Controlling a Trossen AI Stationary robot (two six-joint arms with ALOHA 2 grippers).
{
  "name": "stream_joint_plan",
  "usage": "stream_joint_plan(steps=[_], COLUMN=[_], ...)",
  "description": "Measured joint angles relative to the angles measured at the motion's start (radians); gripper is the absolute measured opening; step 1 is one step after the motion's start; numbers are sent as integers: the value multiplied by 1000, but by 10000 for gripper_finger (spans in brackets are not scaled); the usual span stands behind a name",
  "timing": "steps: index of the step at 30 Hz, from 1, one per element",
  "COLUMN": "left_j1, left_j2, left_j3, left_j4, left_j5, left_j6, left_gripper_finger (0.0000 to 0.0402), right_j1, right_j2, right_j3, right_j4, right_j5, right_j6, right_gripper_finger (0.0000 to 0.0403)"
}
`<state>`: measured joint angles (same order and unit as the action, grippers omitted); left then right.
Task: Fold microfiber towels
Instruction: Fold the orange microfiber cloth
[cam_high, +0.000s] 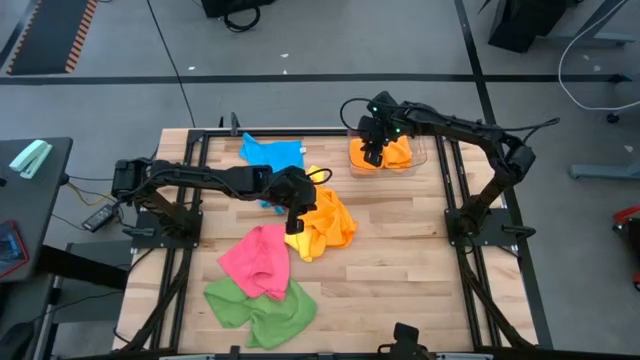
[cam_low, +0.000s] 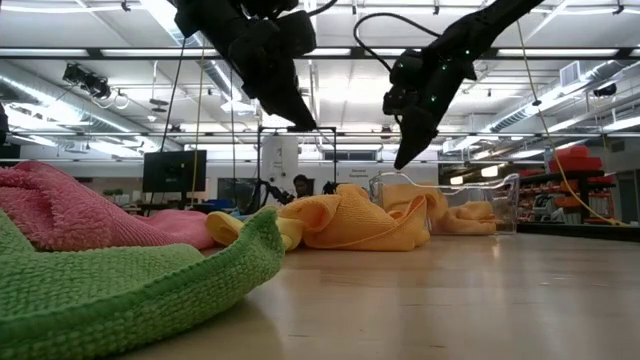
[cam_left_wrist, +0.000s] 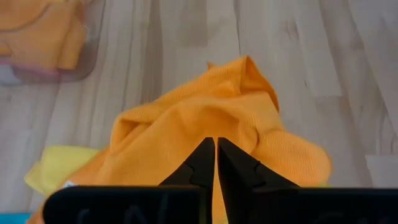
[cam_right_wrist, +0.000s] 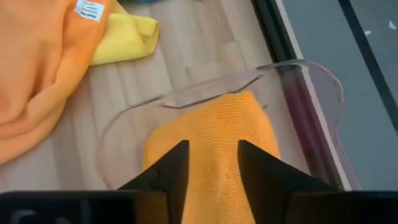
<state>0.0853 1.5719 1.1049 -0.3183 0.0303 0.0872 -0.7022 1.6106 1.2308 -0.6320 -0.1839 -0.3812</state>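
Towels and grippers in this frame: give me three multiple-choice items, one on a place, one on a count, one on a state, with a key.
1. Where is the folded orange towel?
A. in the clear bin
B. on the green towel
C. on the floor

2. How many towels lie loose on the table, outside the bin?
A. two
B. three
C. five

3. How does the left gripper stand?
A. wide open
B. shut, holding nothing
C. shut on the pink towel

Key:
1 A: the folded orange towel sits inside the bin, under the right gripper, whose fingers stand apart.
2 C: blue towel, yellow towel, crumpled orange towel, pink towel and green towel.
3 B: the left gripper has its fingers together above the crumpled orange towel, with no cloth between them.
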Motion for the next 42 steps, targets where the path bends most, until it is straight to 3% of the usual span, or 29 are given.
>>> stream_joint_plan(steps=[7,15,31,42], left_j1=[1,1,0,-16], left_j2=[1,1,1,1], left_j3=[0,0,1,1], left_j4=[12,20,30,59], left_j5=[0,0,1,1], left_j6=[0,-24,-69,-269], left_gripper_finger=[14,23,13,29], right_j1=[5,77,358,471], right_j2=[-64,-94,-94,-93], right_j3=[0,1,-82,-177], right_j4=[-23,-25,42,180], right_j5=[3,-149,-101,-98], right_j6=[71,124,180,198], right_gripper_finger=[177,173,172,172])
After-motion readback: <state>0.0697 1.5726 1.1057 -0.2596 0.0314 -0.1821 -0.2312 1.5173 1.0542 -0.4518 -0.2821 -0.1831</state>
